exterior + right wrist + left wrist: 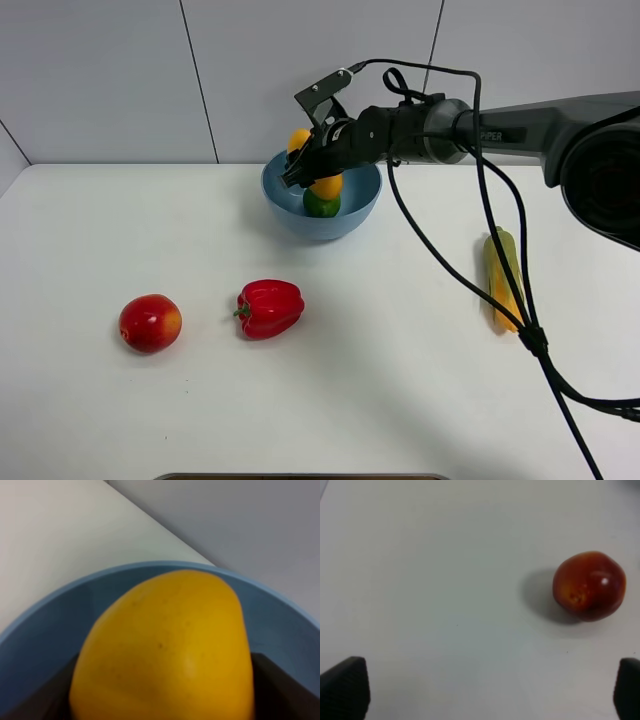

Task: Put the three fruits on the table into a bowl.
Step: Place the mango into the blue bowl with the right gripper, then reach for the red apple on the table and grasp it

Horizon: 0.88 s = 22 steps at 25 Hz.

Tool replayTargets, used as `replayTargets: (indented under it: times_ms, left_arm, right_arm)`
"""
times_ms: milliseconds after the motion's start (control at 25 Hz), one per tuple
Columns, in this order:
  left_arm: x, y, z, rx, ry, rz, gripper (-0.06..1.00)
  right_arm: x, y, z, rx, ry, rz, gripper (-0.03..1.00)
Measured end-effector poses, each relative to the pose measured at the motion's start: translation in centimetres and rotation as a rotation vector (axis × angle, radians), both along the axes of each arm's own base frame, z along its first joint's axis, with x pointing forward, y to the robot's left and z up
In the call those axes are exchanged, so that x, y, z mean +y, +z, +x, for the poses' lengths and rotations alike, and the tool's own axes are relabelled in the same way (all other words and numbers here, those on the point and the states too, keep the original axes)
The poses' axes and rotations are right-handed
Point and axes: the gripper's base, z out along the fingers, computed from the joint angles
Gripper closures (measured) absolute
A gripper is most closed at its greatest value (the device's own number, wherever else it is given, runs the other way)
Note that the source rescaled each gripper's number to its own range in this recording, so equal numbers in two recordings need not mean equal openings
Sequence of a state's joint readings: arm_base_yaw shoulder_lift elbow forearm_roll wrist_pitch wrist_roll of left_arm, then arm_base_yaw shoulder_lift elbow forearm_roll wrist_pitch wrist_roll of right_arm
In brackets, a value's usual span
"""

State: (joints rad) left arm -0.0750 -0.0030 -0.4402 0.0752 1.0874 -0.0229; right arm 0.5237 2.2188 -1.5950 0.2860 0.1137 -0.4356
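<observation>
- You have one piece of lettering to read, in the high view. It is a short word in pale capitals on the dark grey forearm tube of the right arm (520, 125), up the arm from the right gripper (312, 165).
- You can read its ending as "PER". A black cable (478, 120) crosses the start of the word, so you cannot be sure of the first letters.
- You will find nothing legible in either wrist view.
</observation>
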Motion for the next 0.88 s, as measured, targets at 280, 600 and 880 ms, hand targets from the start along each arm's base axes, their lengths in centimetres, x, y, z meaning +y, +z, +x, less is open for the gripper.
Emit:
replayTargets:
  times_ms: [280, 600, 880]
  left_arm:
    - [0.0, 0.0, 0.0, 0.0, 0.0, 0.0, -0.06]
    - [0.0, 0.0, 0.0, 0.0, 0.0, 0.0, -0.06]
    - [0.0, 0.0, 0.0, 0.0, 0.0, 0.0, -0.06]
  right_arm:
    - [0.1, 0.0, -0.1, 0.001, 0.002, 0.001, 0.41]
    - [0.0, 2.1, -0.2, -0.021, -0.019, 0.042, 0.05]
    - [-0.4, 5.5, -1.2, -0.03, -0.004, 0.047, 0.04]
